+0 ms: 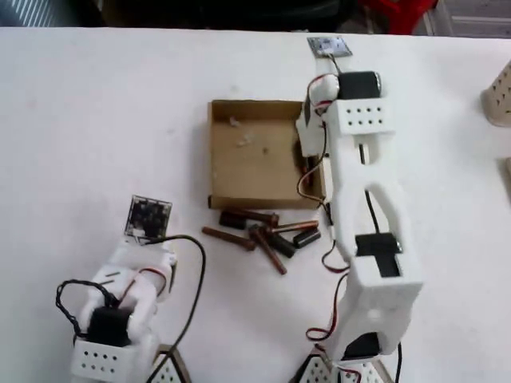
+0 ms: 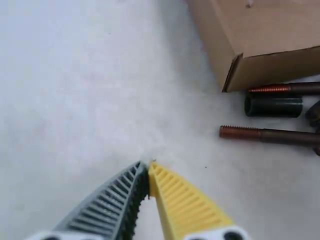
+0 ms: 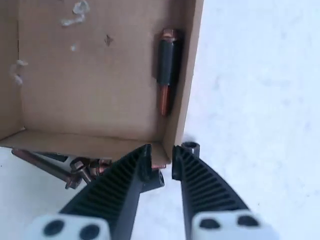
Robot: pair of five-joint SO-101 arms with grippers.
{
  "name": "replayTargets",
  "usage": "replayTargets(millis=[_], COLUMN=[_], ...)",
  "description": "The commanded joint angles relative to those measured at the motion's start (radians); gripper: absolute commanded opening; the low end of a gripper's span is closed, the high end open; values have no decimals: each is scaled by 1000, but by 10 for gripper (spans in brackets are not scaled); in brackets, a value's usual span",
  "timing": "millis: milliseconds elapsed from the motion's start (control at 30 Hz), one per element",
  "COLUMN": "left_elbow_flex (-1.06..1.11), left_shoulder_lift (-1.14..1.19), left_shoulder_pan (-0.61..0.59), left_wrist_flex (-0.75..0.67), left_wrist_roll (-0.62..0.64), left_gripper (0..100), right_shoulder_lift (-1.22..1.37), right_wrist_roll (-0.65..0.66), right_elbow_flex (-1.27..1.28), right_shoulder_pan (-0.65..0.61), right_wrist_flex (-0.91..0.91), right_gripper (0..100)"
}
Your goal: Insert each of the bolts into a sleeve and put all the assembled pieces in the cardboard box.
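The right gripper (image 3: 161,152), slightly open and empty over the near right corner of the cardboard box (image 3: 192,60), could catch this wall and shift the assembled piece (image 3: 167,62) inside when going for the loose bolts (image 1: 267,239); the left gripper (image 2: 148,167) is closed, empty.

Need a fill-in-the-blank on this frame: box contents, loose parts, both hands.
1. The cardboard box holds ___ assembled piece.
2. The loose bolts lie on the table, ___ the box (inside/outside).
3. The left hand has one grey finger and one ___ finger.
4. The right hand, near a box corner, is ___ (open/shut).
Missing words: one; outside; yellow; open.
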Motion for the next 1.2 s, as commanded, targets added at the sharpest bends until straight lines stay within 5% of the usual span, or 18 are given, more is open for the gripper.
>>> replayTargets(millis=[0,467,667,933,1167], left_elbow_flex=[-2,-2,-2,-2,-2], left_shoulder_lift=[-12,-12,-12,-12,-12], left_shoulder_pan=[-12,-12,-12,-12,-12], left_wrist_flex=[3,5,5,5,5], left_wrist_roll=[-9,-9,-9,-9,-9], left_gripper=[24,24,24,24,24], right_shoulder_lift=[-128,-372,-371,-369,-369], right_wrist_roll=[21,25,259,270,264], right_elbow_flex=[140,812,914,953,1053], right_shoulder_pan=[39,71,85,163,134], right_wrist_flex=[35,-337,-441,-611,-725], right_gripper=[57,57,57,61,184])
